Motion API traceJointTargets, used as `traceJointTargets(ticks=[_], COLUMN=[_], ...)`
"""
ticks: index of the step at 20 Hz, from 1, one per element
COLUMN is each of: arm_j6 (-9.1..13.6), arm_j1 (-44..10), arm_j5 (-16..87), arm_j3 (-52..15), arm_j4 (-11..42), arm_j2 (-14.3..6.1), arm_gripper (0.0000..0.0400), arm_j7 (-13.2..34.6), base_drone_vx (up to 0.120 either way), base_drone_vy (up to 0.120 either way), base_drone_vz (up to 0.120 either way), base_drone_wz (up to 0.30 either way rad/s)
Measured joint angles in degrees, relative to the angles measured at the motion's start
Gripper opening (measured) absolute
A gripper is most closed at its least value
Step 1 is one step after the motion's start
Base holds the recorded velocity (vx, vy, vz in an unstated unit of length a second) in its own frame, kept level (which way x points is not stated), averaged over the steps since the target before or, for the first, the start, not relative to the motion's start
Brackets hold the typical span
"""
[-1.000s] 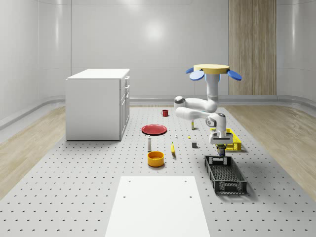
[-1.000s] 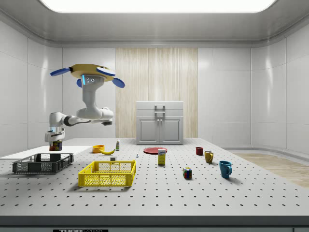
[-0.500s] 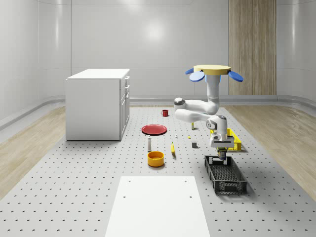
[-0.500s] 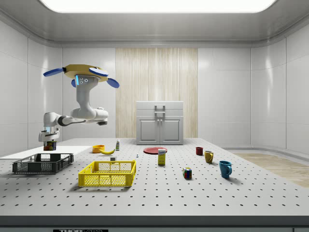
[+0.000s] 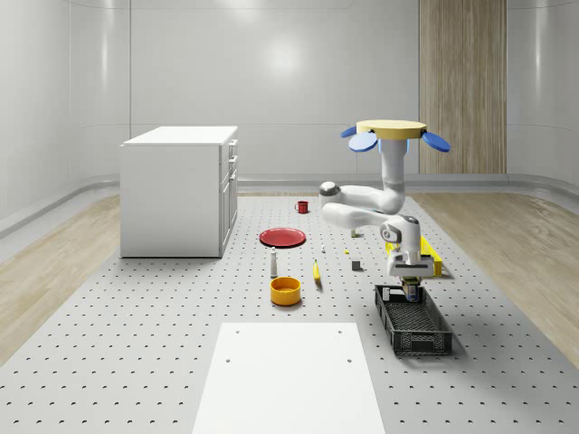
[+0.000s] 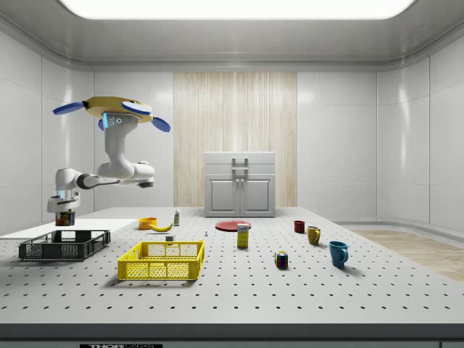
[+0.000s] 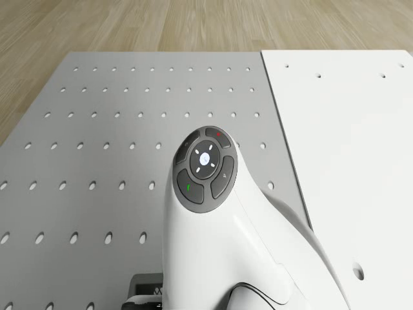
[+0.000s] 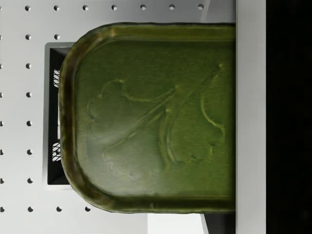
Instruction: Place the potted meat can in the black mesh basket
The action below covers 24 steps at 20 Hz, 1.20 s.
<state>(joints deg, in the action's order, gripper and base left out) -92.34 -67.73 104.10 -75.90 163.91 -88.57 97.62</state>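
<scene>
The potted meat can (image 6: pixel 65 217) hangs in the air with my gripper (image 6: pixel 65 214) shut on it. It is right above the black mesh basket (image 6: pixel 65 245), which lies on the perforated table. In the whole-scene view the gripper (image 5: pixel 412 286) and can (image 5: pixel 412 291) hang over the basket (image 5: pixel 415 324). The wrist view looks onto the can's green embossed end (image 8: pixel 146 117), with the basket (image 8: pixel 53 122) under it and a light finger (image 8: pixel 250 117) along one side. The drone (image 5: pixel 392 131) hovers high above the table behind the basket, its arm reaching down.
A yellow basket (image 5: pixel 429 258) lies just behind the black one. An orange bowl (image 5: pixel 285 290), a banana (image 5: pixel 317 271), a small bottle (image 5: pixel 274 263) and a red plate (image 5: pixel 283 237) sit toward the whole-scene view's left. A white cabinet (image 5: pixel 179 190) stands further left, a white sheet (image 5: pixel 289 375) in front.
The drone and arm have drifted toward the side view's left, carrying the can from the basket's right end to above its middle. The can stays gripped.
</scene>
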Motion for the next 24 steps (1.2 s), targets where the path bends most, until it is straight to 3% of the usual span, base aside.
traceJointTargets(ticks=[13, 24], arm_j6=[-3.2, -5.9], arm_j1=[-1.5, -3.4], arm_j5=[8.1, 15.8], arm_j3=[8.7, 16.6], arm_j4=[-2.5, -6.1], arm_j2=[0.0, 1.5], arm_gripper=[0.0281, 0.0281], arm_j7=[0.2, 0.1], base_drone_vx=[0.006, 0.000], base_drone_vy=[0.000, 0.000], base_drone_vz=[0.000, 0.000], base_drone_wz=[0.000, 0.000])
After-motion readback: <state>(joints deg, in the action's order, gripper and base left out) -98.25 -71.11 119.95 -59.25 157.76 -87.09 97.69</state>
